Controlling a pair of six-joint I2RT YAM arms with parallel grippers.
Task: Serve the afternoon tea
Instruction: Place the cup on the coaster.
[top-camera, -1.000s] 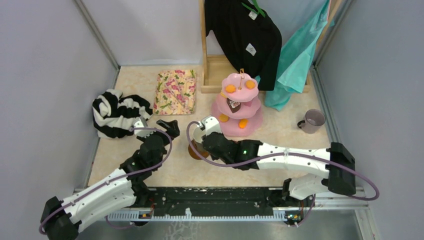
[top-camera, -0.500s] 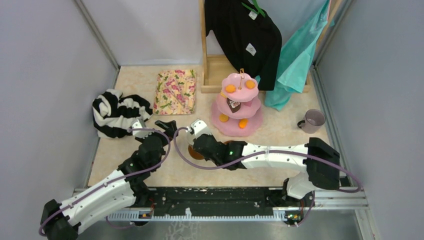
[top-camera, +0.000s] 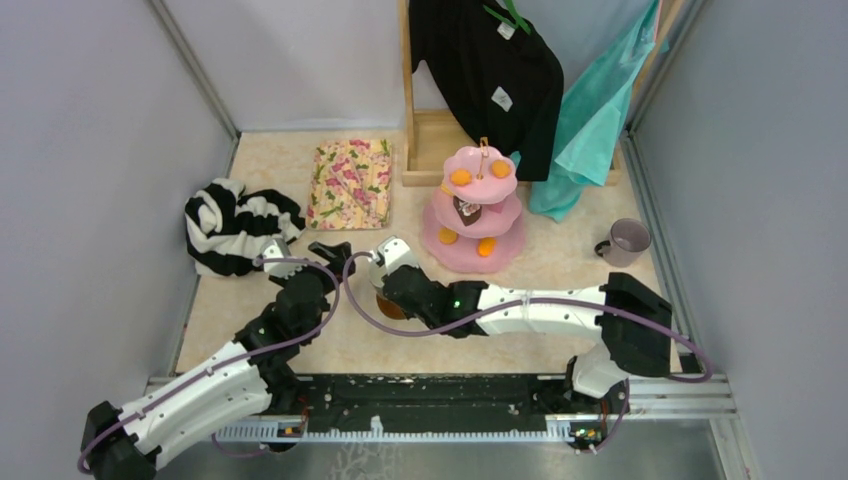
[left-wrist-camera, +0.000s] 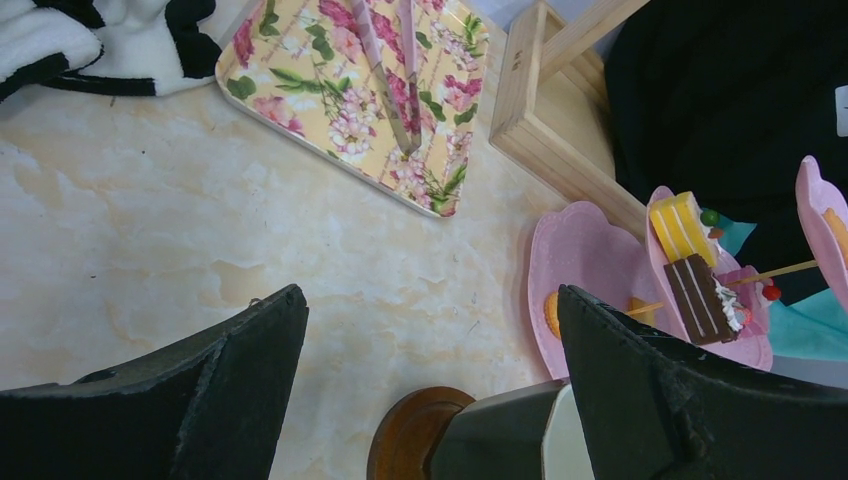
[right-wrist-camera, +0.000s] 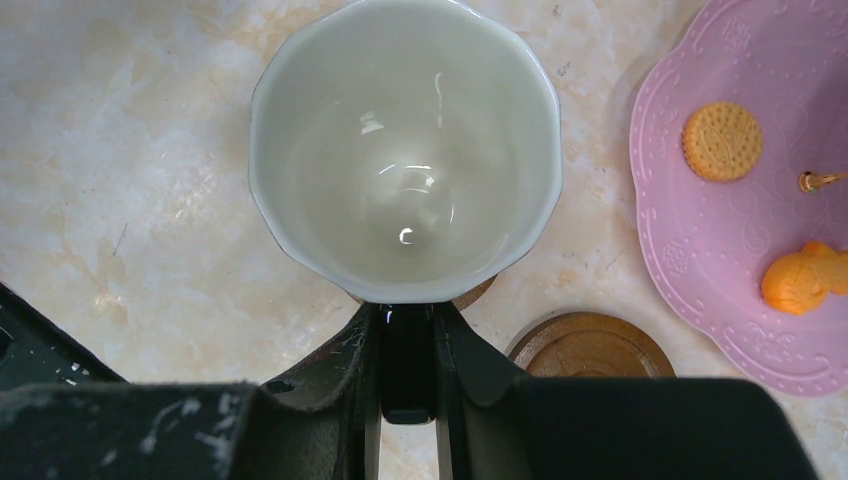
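**Near the table's front edge: cream mug carried to a saucer**

Toward the front edge, left of centre, the left gripper (left-wrist-camera: 430, 300) hovers over bare table (top-camera: 560, 265) with its jaws at full spread and nothing between them. Just beside it, the right gripper (right-wrist-camera: 408, 330) is pinched narrowly on the handle of the cream mug (right-wrist-camera: 405, 150), seen from above with its mouth up and its bowl empty. One brown saucer (right-wrist-camera: 590, 345) lies unoccupied just beside the mug. A brown sliver under the mug's rim may be a second saucer, but whether the mug rests on it cannot be told.

The step in hand is judged to be seating this mug on a saucer. The next move calls for centring the base over the disc, lowering it level, then releasing the handle.

Past the middle of the table, the pink cake stand (top-camera: 510, 245) carries a biscuit and an orange pastry on its bottom tier. A yellow slice (left-wrist-camera: 680, 225) and a brown slice (left-wrist-camera: 700, 300) sit on the middle tier, and two orange pastries (top-camera: 461, 177) on top. At the right edge, well apart, stands the lilac mug (top-camera: 628, 240), unserved; its contents are not discernible.
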